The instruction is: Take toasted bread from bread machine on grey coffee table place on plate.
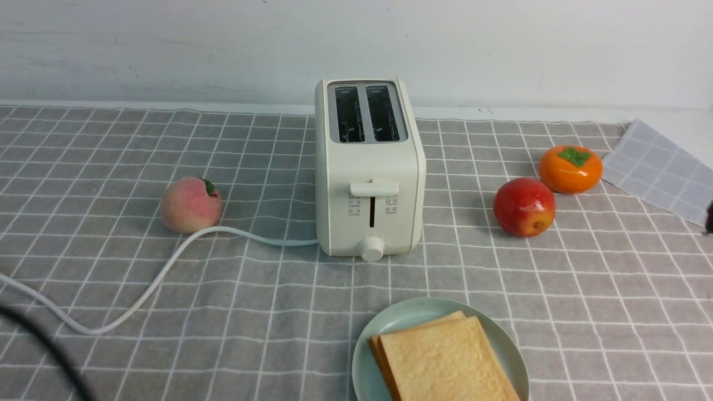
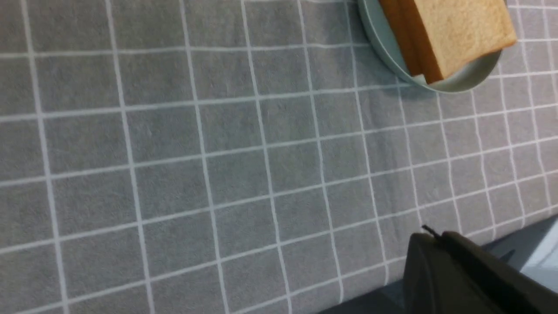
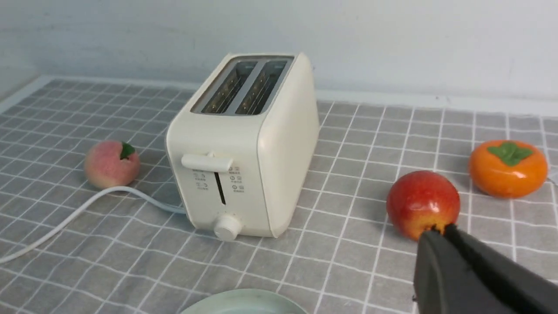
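Observation:
Two slices of toasted bread (image 1: 445,356) lie stacked on the mint-green plate (image 1: 390,320) at the near edge of the grey coffee table (image 1: 111,156). The white bread machine (image 1: 367,178) stands behind the plate with both slots empty and its lever up. In the left wrist view my left gripper (image 2: 429,233) is shut and empty over bare cloth near the table's edge, apart from the bread (image 2: 457,30) and plate (image 2: 462,80). In the right wrist view my right gripper (image 3: 438,231) is shut and empty, facing the bread machine (image 3: 244,161), with the plate's rim (image 3: 244,303) below.
A peach (image 1: 190,204) sits left of the bread machine, beside its white cord (image 1: 167,262). A red apple (image 1: 523,207) and an orange persimmon (image 1: 570,169) lie to the right. A paler checked cloth (image 1: 657,167) covers the far right corner. A black cable (image 1: 44,345) crosses the near left.

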{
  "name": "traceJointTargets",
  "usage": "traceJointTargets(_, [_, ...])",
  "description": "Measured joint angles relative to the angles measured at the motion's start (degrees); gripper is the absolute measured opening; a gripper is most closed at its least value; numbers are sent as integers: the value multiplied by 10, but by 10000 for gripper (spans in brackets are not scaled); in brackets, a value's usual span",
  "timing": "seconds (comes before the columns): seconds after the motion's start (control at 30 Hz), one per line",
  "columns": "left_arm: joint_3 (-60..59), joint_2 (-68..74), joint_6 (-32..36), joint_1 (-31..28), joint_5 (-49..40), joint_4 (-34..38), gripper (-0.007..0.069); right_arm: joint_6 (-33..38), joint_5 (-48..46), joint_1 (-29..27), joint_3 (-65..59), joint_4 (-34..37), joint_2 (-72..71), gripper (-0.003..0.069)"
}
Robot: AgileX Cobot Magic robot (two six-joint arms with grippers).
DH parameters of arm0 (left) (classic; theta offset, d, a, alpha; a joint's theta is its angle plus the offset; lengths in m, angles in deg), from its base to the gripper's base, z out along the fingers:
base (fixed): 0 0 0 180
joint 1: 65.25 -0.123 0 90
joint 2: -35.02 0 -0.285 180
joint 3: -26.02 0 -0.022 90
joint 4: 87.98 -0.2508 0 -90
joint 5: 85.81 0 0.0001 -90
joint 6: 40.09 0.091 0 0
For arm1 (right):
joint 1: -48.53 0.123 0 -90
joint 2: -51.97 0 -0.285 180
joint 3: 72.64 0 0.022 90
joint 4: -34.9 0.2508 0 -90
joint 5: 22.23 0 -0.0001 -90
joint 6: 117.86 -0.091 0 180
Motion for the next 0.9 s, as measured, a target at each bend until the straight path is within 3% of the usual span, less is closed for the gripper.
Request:
traceJointTargets(0.17, [-57,-133,21,0,59,-34,-14,3,26,0,-103,7,-110,-19])
traceJointTargets(0.27, [-98,-191,28,0,161,-133,-14,3,36,0,-168,9,-169,-18])
traceJointTargets(0.4, [-128,-207,28,0,231,-203,-14,3,38,0,-198,9,-195,-16])
traceJointTargets(0.9, [-142,-208,28,0,232,-219,-14,4,33,0,-203,11,-196,-11])
